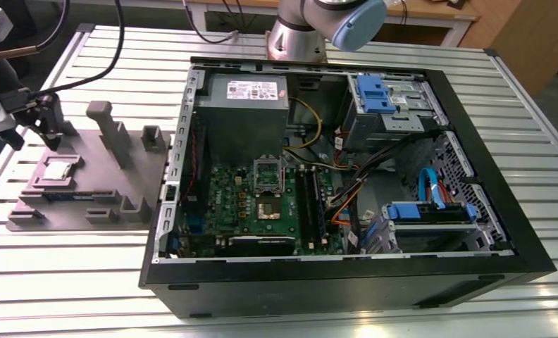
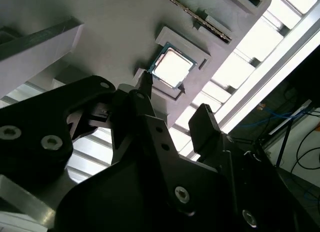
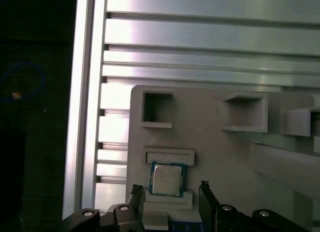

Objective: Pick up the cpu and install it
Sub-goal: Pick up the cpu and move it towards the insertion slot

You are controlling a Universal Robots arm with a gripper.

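Note:
The cpu (image 1: 58, 169), a small square chip with a pale silvery top, lies flat in a shallow pocket of the grey plastic fixture (image 1: 91, 215) at the exterior view's left. My gripper (image 1: 33, 143) hangs open just above and behind it, holding nothing. In both wrist views the cpu (image 2: 172, 68) (image 3: 167, 179) sits in its pocket, and the black fingertips (image 2: 145, 78) (image 3: 204, 186) stand to either side of it. The gripper (image 2: 174, 94) (image 3: 170, 188) is lined up over the chip with a clear gap, not touching it.
An open black computer case (image 1: 504, 267) lies to the exterior view's right, with the green motherboard (image 1: 232, 211) and its socket (image 1: 270, 205) exposed. A grey labelled box (image 1: 246, 91) sits at the case's back. Upright posts (image 1: 105, 130) rise from the fixture. The table (image 1: 63, 296) is slatted aluminium.

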